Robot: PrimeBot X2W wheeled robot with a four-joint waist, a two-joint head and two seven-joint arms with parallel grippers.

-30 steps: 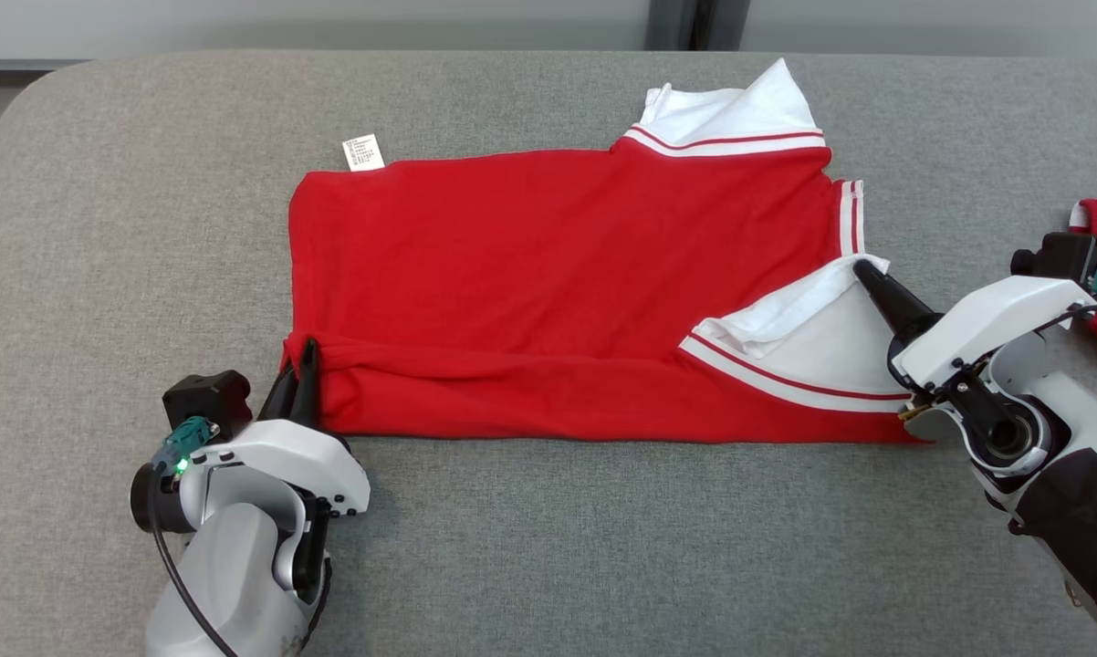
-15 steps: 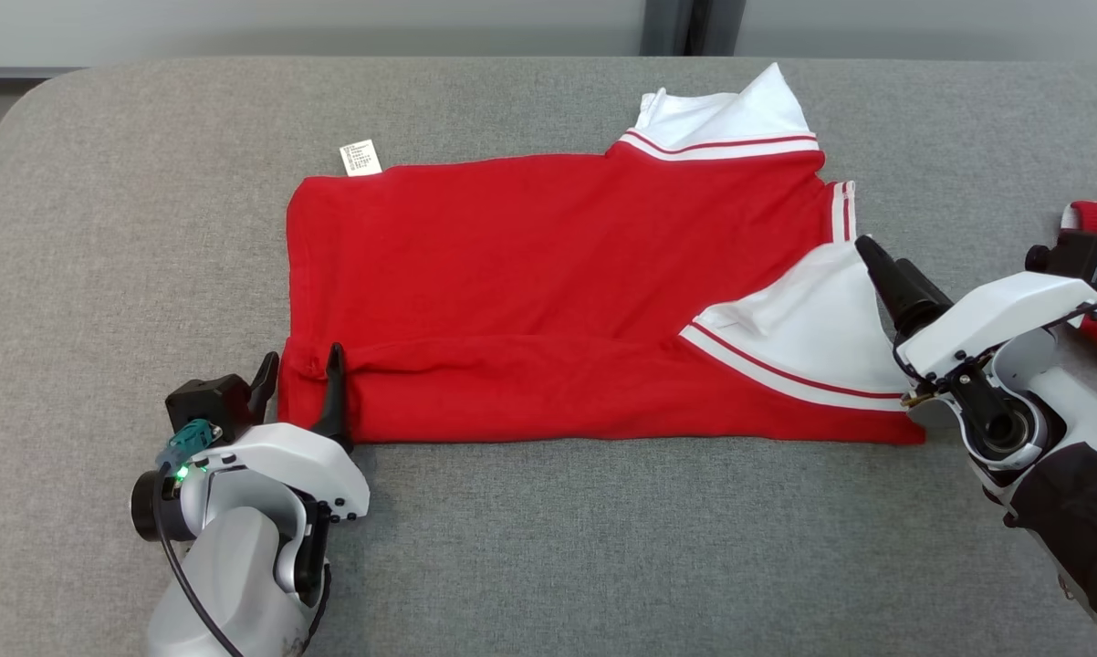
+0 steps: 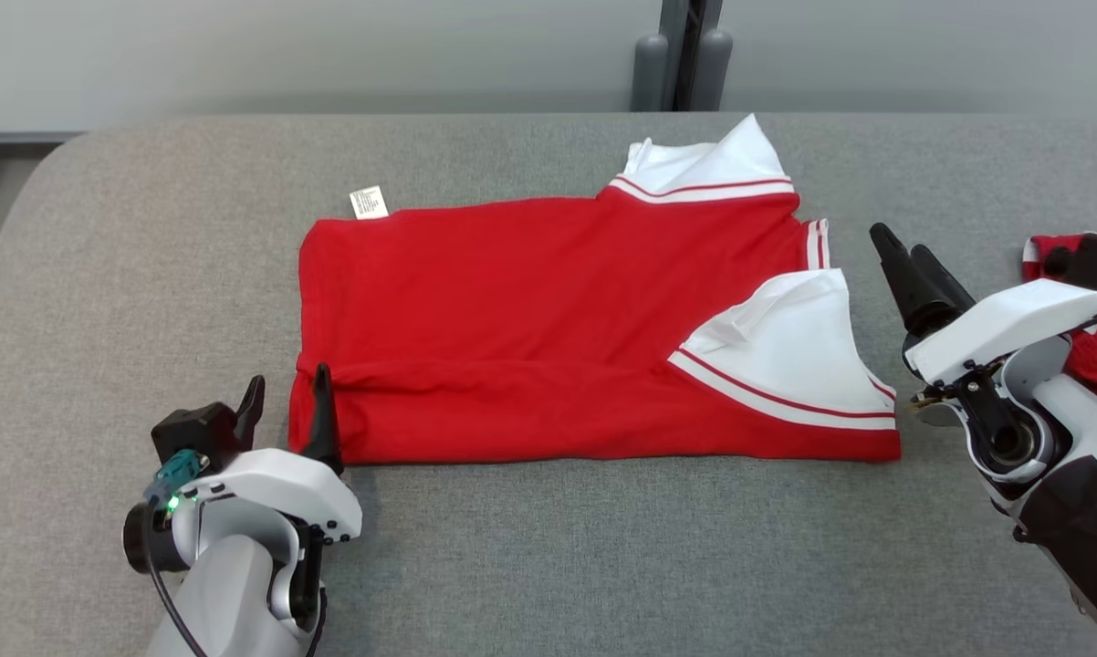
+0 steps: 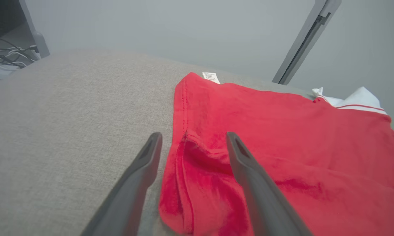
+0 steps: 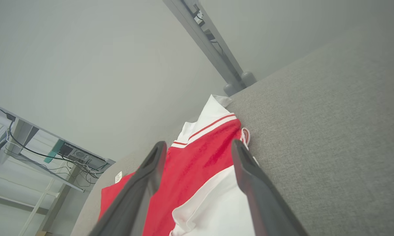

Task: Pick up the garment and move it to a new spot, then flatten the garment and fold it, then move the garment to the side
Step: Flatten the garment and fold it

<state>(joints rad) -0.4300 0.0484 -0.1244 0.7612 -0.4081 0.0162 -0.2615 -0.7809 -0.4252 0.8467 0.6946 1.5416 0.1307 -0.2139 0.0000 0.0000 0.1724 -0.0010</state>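
Observation:
The garment [image 3: 530,310], red with white striped sleeves, lies folded lengthwise on the grey table [image 3: 548,547]. My left gripper [image 3: 286,399] is open at its near left corner. In the left wrist view the bunched red corner [image 4: 197,170] lies between the fingers [image 4: 144,164] of the left gripper [image 4: 193,135], and nothing is gripped. My right gripper [image 3: 897,242] is open just right of the near white sleeve [image 3: 795,347], apart from it. In the right wrist view the right gripper [image 5: 199,144] hangs above the garment [image 5: 210,154] with its jaws wide.
Another red cloth [image 3: 1096,338] lies at the table's right edge behind my right arm. A grey post [image 3: 685,55] stands beyond the far edge. Bare grey table stretches left of the garment and along the near edge.
Both grippers opened and let go of the garment. The right gripper drew back to the right, off the white sleeve, which dropped flat. The head camera tilted, shifting the whole picture down.

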